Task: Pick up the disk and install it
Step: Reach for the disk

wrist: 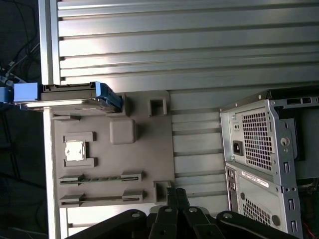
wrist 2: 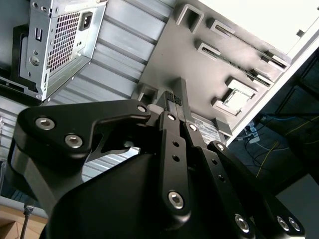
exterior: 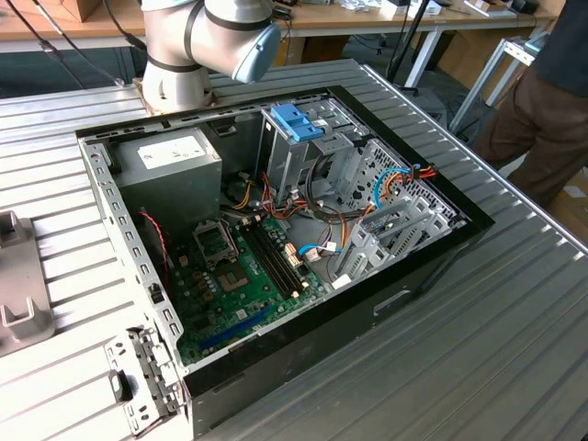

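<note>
1. In the first wrist view you are seeing the gripper [wrist: 177,192] with its jaws pressed together, pinching nothing.
2. The gripper is hovering over one end of the grey tray [wrist: 144,144].
3. The disk [wrist: 70,95] is sitting at the tray's opposite end, well apart from the gripper.
4. The open computer case [exterior: 432,262] is lying on the ribbed table [exterior: 514,349], beside the tray.

One disk [wrist: 70,94] showing, one grey holder tray [wrist: 149,144] lying on one bench [wrist: 199,50], one open computer case [exterior: 413,276] resting, one person [exterior: 542,92] standing nearby
</note>
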